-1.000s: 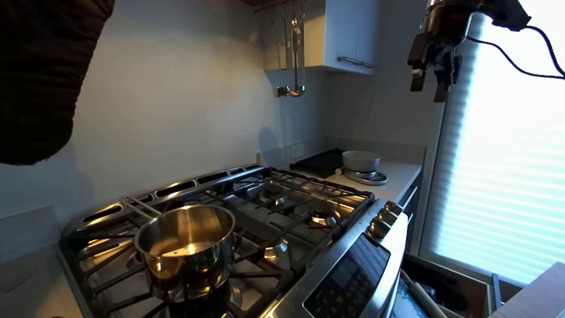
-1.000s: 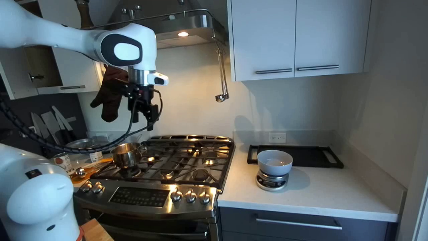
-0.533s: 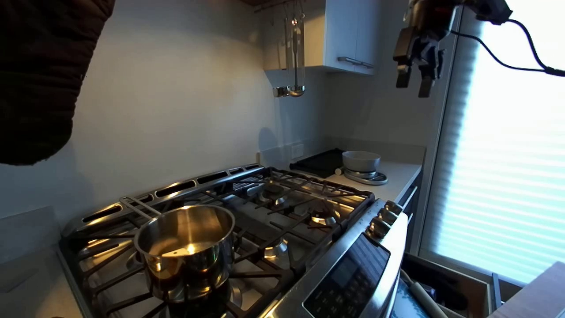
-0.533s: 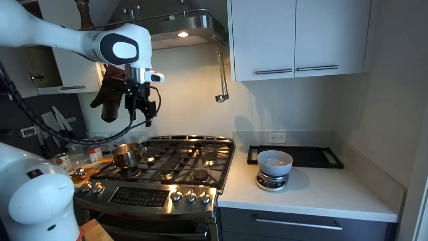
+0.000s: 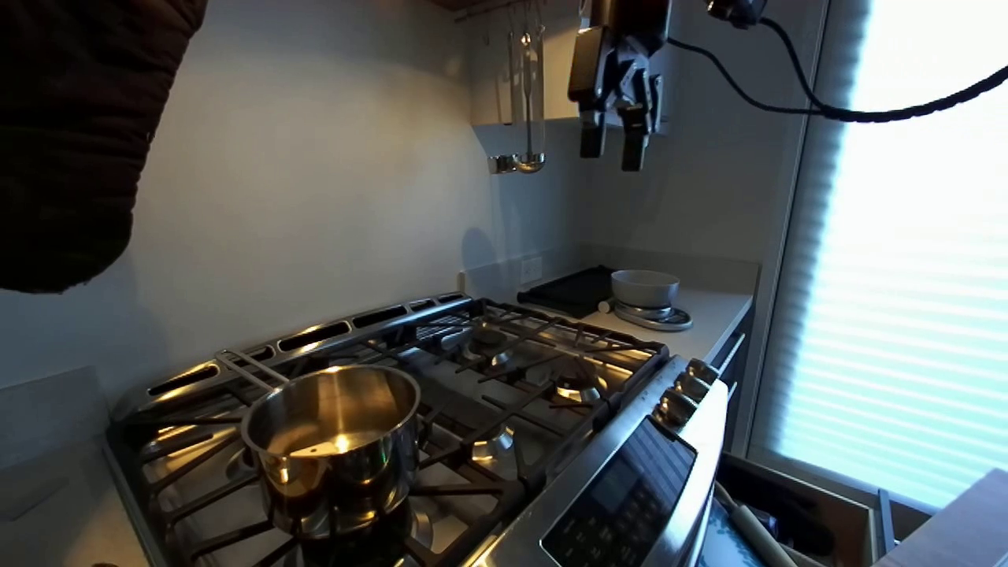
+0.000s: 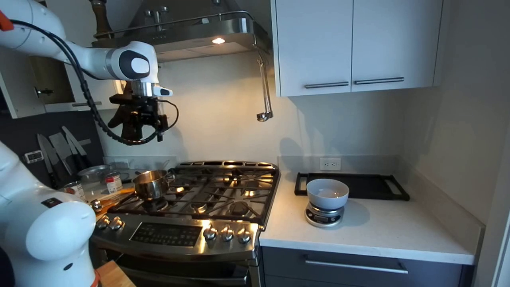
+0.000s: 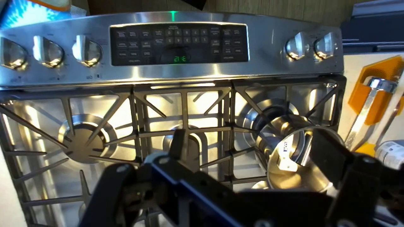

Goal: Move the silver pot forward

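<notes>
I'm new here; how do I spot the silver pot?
Find the stove. The pot stands on it, toward the left in both exterior views. Unlike the white bowl on the scale, it is shiny metal with a looped handle.

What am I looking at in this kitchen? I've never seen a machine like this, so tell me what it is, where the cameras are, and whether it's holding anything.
That's a robot arm, steered by a person. Two cameras stand outside it, viewing the stove and counter; a third sits on its wrist, looking down at the stove past the dark jaws. A shiny pot stands on the stove. On the counter, a white bowl rests on a kitchen scale, in front of a black tray. The large dark shape in an exterior view is a hanging oven mitt. The jaws are open above the stove and hold nothing; the pot sits lower down, clear of them.
</notes>
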Motion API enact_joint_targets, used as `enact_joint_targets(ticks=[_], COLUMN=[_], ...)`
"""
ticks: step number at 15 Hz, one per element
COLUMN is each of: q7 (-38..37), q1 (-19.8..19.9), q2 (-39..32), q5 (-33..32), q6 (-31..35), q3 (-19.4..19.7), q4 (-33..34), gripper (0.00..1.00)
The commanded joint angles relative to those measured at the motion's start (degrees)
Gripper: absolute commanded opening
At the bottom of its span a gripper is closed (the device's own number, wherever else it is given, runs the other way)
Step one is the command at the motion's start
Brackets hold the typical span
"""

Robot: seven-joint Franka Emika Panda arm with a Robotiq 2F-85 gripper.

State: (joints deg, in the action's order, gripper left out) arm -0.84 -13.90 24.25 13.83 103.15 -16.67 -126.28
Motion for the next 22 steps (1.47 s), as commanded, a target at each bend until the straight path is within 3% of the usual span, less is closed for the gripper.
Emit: enact_joint_targets(ticks=[1, 3, 4, 10, 18, 22], q7=[-3.24, -3.9, -2.41, -2.55, 14.19, 21.55], q1=[-1.45, -2.08, -2.17, -2.42, -4.48, -5.04], q2=[-9.57, -14.13, -9.41, -10.67, -24.55, -33.71], q5=[-1.62, -3.7, -1.7, -1.85, 4.77, 11.46], q6=[1.8, 2.43, 2.63, 2.66, 26.52, 33.32], q3=[-3.03, -4.64, -2.92, -2.69, -2.46, -3.95], q4=[6.8, 10.18, 6.31, 7.53, 10.71, 15.04], gripper=[1.0, 1.0, 1.0, 1.0, 1.0, 1.0])
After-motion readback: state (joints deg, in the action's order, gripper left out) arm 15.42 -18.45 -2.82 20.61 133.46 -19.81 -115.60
